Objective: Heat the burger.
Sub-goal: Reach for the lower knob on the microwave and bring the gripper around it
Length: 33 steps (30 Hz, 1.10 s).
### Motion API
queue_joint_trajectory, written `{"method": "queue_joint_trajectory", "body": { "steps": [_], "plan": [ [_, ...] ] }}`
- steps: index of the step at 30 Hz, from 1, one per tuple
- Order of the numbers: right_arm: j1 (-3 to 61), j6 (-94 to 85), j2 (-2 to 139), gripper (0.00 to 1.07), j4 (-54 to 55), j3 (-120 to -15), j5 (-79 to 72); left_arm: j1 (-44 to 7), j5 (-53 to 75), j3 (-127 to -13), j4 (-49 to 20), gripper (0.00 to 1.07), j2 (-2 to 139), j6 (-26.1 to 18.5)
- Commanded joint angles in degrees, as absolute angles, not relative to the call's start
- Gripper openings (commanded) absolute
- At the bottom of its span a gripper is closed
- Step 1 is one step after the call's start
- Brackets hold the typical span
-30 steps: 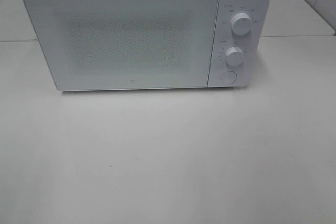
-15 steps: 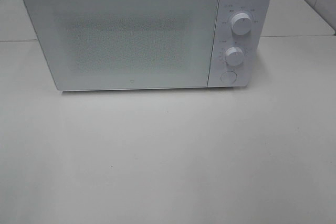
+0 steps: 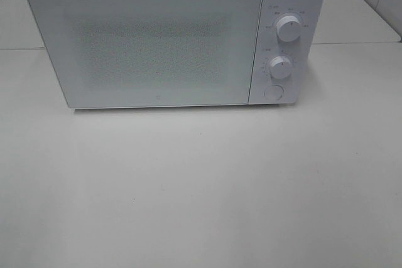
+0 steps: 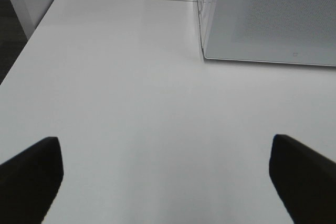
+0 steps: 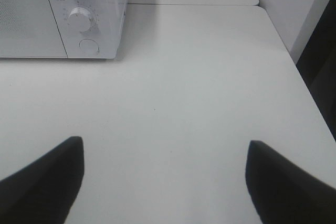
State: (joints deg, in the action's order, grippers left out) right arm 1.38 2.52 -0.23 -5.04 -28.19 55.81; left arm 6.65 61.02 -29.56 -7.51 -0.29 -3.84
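Left pincer (image 4: 165,182) and right pincer (image 5: 165,182) gape wide and empty above the pale desk (image 3: 201,186). The burger is nowhere in view (perhaps inside the white box-shaped microwave (image 3: 157,42) ahead of them, door closed). It is likely soft and prone to toppling, so grip it low and gently.

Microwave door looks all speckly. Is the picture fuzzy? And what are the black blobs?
Exterior high view: sharp and evenly lit; the speckles are a dotted pattern on the white boxy microwave, not blur. Left wrist view: the blobs are the open left tool, too near the camera, blurred. Right wrist view: likewise the right tool.
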Motion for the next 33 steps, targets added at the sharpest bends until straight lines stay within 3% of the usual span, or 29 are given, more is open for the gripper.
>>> {"method": "queue_joint_trajectory", "body": {
  "steps": [1,28,33],
  "plan": [
    [1.20,1.95,-0.23,0.76,-5.16,-28.13,55.00,6.47,61.19,-29.51,-7.33,1.00,-0.92,-3.32],
    [1.20,2.18,23.78,0.76,-4.93,-29.34,29.34,6.47,61.19,-29.51,-7.33,1.00,-0.92,-3.32],
    [1.20,2.18,31.34,0.76,-4.93,-26.24,18.39,6.47,61.19,-29.51,-7.33,1.00,-0.92,-3.32]
  ]
}}
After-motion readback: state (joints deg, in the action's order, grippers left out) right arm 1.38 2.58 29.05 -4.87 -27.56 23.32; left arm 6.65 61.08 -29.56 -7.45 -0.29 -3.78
